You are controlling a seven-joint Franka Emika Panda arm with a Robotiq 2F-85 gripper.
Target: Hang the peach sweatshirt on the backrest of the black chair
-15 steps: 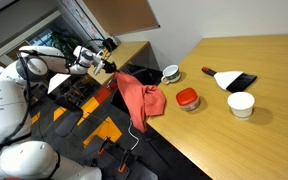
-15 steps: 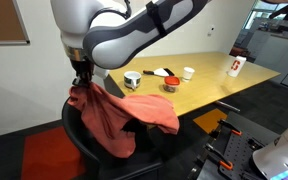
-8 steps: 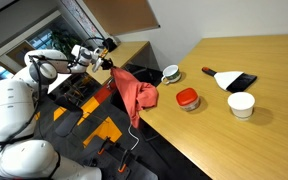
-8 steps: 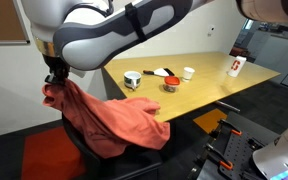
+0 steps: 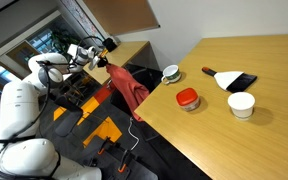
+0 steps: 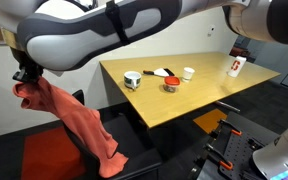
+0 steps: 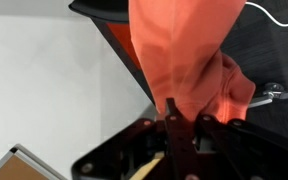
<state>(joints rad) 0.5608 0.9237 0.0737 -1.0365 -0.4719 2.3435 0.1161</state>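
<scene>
My gripper (image 5: 108, 60) is shut on one end of the peach sweatshirt (image 5: 127, 88) and holds it up in the air. The cloth hangs down from the jaws in a long drape (image 6: 76, 125) onto the black chair (image 6: 119, 148). In the wrist view the gripper (image 7: 182, 112) pinches a bunched fold of the sweatshirt (image 7: 179, 50), with the chair's black back (image 7: 112, 12) behind it. The gripper (image 6: 26, 75) is high and to the side of the chair's backrest (image 6: 79, 98).
A wooden table (image 5: 234, 140) stands beside the chair with a small bowl (image 5: 170, 72), a red-lidded container (image 5: 187, 97), a white cup (image 5: 241, 104) and a black item (image 5: 235, 80). Orange and black floor mats (image 5: 94, 125) lie below.
My gripper has pulled the sweatshirt up and away from the table. The cloth has stretched out from a wide hanging drape into a longer, narrower one.
</scene>
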